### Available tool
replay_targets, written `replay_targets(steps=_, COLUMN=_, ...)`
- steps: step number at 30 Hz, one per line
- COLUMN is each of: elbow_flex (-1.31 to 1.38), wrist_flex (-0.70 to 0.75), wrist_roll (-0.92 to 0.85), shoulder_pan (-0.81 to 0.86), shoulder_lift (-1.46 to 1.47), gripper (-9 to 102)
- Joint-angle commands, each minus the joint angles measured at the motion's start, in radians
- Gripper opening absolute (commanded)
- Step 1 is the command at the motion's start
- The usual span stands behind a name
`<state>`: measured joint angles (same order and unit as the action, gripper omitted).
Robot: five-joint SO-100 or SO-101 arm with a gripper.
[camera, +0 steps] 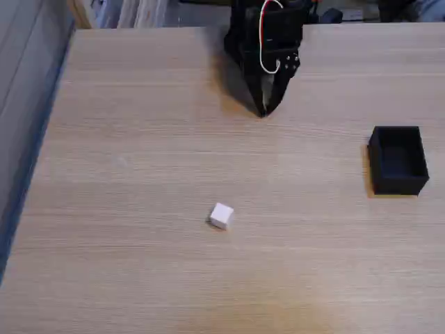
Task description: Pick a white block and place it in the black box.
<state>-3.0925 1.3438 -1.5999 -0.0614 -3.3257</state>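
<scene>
Nearest to us in the fixed view, the wooden table [139, 278] stretches bare across the foreground, and the first thing we meet on it is the white block [221, 216], sitting alone a little left of the middle, turned slightly so that one corner faces us. Nothing touches it, and it lies well apart from everything else. Moving back and to the right, we come to the black box [398, 161], standing upright near the right edge with its open top toward the camera; as far as we can see into it, its inside is dark and holds nothing white. Farther still, at the back of the table and near the middle, we find the arm with its gripper [263, 111] pointing down toward the tabletop. We see its two dark fingers drawn together to a single tip with no gap between them, and nothing held there. A red and a white wire loop over the body above it. We judge the task to be at its very start: the block is not yet approached, grasped or carried, so the reach toward it, the parting of the fingers, the pickup, the carry to the right and the release into the box all remain to be done.
</scene>
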Motion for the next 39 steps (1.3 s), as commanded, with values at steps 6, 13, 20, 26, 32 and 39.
replay_targets(steps=6, elbow_flex=-0.015, wrist_flex=0.003, wrist_roll=-0.005, shoulder_pan=-0.021, shoulder_lift=-0.006, gripper=0)
replay_targets(steps=13, elbow_flex=-0.015, wrist_flex=0.003, wrist_roll=-0.006, shoulder_pan=-0.031, shoulder_lift=-0.006, gripper=0)
replay_targets(steps=20, elbow_flex=-0.015, wrist_flex=0.003, wrist_roll=-0.006, shoulder_pan=-0.032, shoulder_lift=-0.006, gripper=0)
replay_targets(steps=26, elbow_flex=-0.015, wrist_flex=0.003, wrist_roll=-0.005, shoulder_pan=-0.032, shoulder_lift=-0.008, gripper=0)
replay_targets(steps=32, elbow_flex=-0.015, wrist_flex=0.003, wrist_roll=-0.005, shoulder_pan=-0.034, shoulder_lift=-0.008, gripper=0)
replay_targets(steps=39, elbow_flex=-0.015, wrist_flex=0.003, wrist_roll=-0.005, shoulder_pan=-0.032, shoulder_lift=-0.008, gripper=0)
